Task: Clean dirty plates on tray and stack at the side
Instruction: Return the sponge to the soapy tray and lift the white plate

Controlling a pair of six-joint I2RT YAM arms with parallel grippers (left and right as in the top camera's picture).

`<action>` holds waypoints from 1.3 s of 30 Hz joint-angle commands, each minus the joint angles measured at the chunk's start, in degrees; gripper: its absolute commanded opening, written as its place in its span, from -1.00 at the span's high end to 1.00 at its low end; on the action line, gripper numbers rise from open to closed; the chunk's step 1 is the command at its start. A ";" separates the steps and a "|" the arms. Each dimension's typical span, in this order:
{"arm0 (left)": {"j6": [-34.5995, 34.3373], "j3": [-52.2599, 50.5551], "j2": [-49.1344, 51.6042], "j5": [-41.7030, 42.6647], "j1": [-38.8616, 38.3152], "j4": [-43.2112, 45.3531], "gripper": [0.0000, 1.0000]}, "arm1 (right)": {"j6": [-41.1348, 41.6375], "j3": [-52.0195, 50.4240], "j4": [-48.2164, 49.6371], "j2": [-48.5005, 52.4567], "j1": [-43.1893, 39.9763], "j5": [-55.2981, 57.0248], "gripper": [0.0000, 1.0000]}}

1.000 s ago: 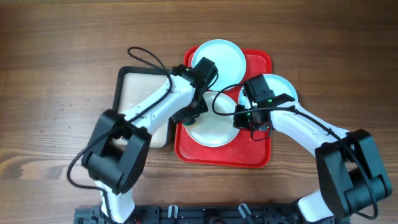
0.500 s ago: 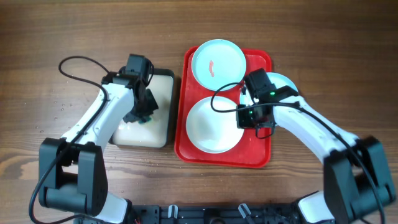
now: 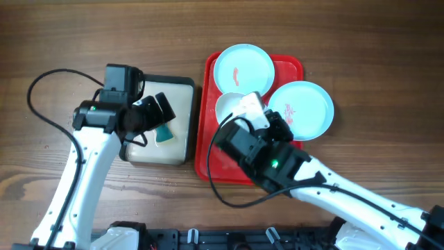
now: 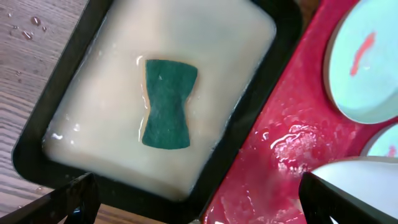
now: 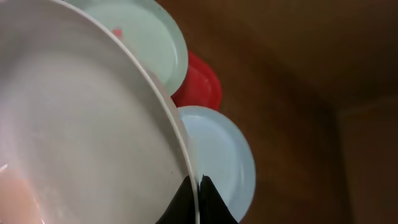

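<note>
The red tray (image 3: 291, 69) holds a pale blue plate (image 3: 243, 68) with a red smear at its far end. A second pale blue plate (image 3: 300, 107), also smeared, sits at its right edge. My right gripper (image 5: 199, 190) is shut on the rim of the white plate (image 5: 81, 124), which is lifted and tilted above the tray. In the overhead view my raised right arm hides most of this white plate (image 3: 231, 107). My left gripper (image 4: 199, 204) hangs open over the cream tray's middle and holds nothing. A green sponge (image 4: 168, 102) lies loose below it.
The black-rimmed cream tray (image 3: 163, 78) of milky liquid stands just left of the red tray, with the sponge (image 3: 164, 133) in it. Water drops dot the wood (image 4: 28, 28) to its left. The red tray floor (image 4: 292, 124) is wet.
My left arm swung from the red tray to the cream tray, opened and let go of the sponge there. My right arm lifted the white plate off the tray and tilted it.
</note>
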 commanded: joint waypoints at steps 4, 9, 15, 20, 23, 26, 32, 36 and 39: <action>0.46 0.59 -0.42 0.87 0.39 -0.02 -1.00 | -3.02 1.36 1.51 -0.68 3.32 10.82 0.91; 0.46 0.59 -0.42 0.87 0.39 0.00 -1.00 | -2.95 1.36 2.29 -0.68 3.32 10.80 0.91; 0.46 0.59 -0.42 0.87 0.39 -0.02 -1.00 | -2.97 1.36 2.27 -0.68 3.32 10.80 0.91; 0.46 0.59 -0.42 0.87 0.39 -0.02 -1.00 | -10.54 1.33 2.86 -0.68 3.32 10.19 0.91; 0.46 0.59 -0.42 0.87 0.39 -0.02 -1.00 | -18.29 1.33 4.74 -0.68 3.28 10.23 0.91; 0.46 0.59 -0.42 0.87 0.39 -0.02 -1.00 | -19.34 1.33 5.68 -0.68 3.28 10.38 0.91; 0.46 0.59 -0.42 0.87 0.39 -0.02 -1.00 | -22.29 1.33 5.77 -0.68 3.28 10.40 0.91; 0.46 0.59 -0.42 0.87 0.39 -0.02 -1.00 | -22.25 1.33 5.77 -0.68 3.28 10.40 0.92; 0.46 0.59 -0.42 0.87 0.39 -0.02 -1.00 | -21.90 1.33 5.75 -0.68 3.28 10.38 0.91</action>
